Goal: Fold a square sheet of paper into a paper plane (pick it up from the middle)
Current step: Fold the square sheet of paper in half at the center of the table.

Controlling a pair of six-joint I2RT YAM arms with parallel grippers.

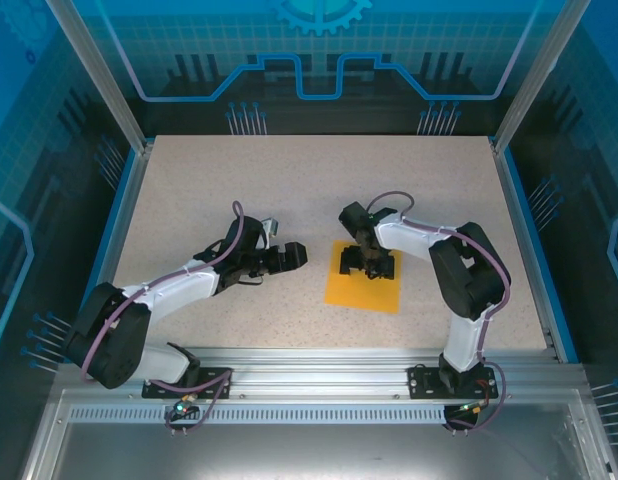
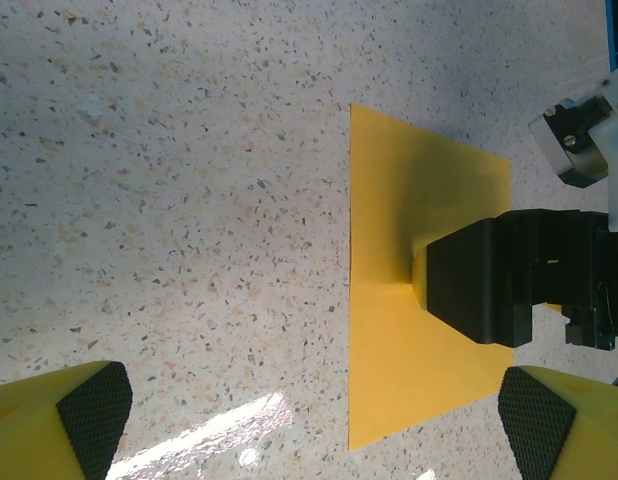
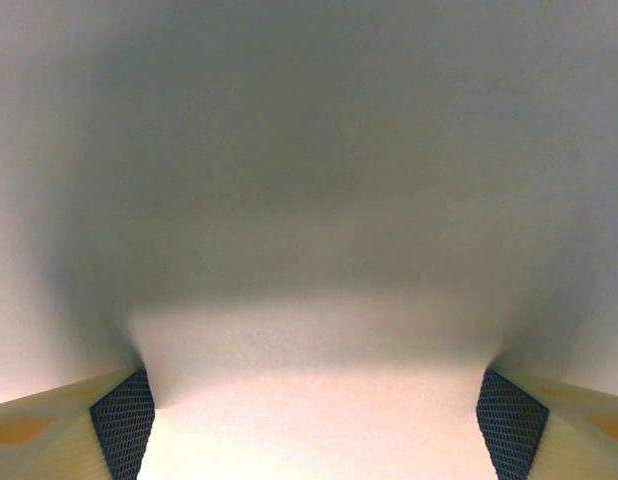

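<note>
We are viewing a speckled worktop (image 1: 239,180); the square sheet of paper (image 1: 364,294) is lying right of centre, toward its near edge.

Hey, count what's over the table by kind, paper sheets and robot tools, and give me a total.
Paper sheet: 1
Tools: 2, the left tool and the right tool
Total: 3
</note>
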